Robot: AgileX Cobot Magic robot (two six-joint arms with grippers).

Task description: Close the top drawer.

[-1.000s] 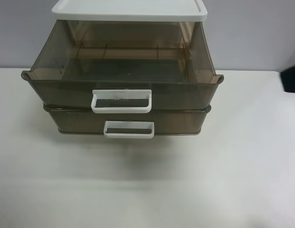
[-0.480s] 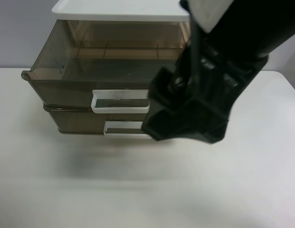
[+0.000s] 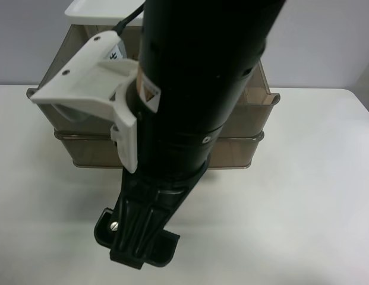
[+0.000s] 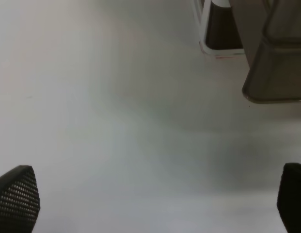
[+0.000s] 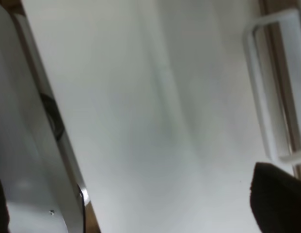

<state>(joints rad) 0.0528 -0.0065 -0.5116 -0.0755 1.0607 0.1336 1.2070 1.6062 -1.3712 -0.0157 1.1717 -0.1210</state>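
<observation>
In the exterior high view a black arm point(image 3: 196, 89) with a white camera mount point(image 3: 89, 77) covers the middle of the drawer unit. The top drawer point(image 3: 255, 116) is smoky brown and stands pulled out; its handle is hidden behind the arm. That arm's gripper point(image 3: 139, 243) hangs over the table in front of the drawers. The right wrist view is blurred and shows a white loop handle point(image 5: 271, 87); I cannot tell which drawer it belongs to. The right gripper point(image 5: 140, 208) has its fingertips point(image 5: 278, 194) far apart. The left gripper point(image 4: 152, 199) is open over bare table, away from a brown drawer corner point(image 4: 276, 73).
The lower brown drawer point(image 3: 235, 153) sits under the top one, and the unit's white lid point(image 3: 92, 12) is above. The white table point(image 3: 303, 208) spreads in front. A blurred grey surface point(image 5: 24, 145) fills one side of the right wrist view.
The arm swung in from the exterior high view's right and now covers both handles. Its gripper has moved down over the table in front of the drawers. The drawers have not moved.
</observation>
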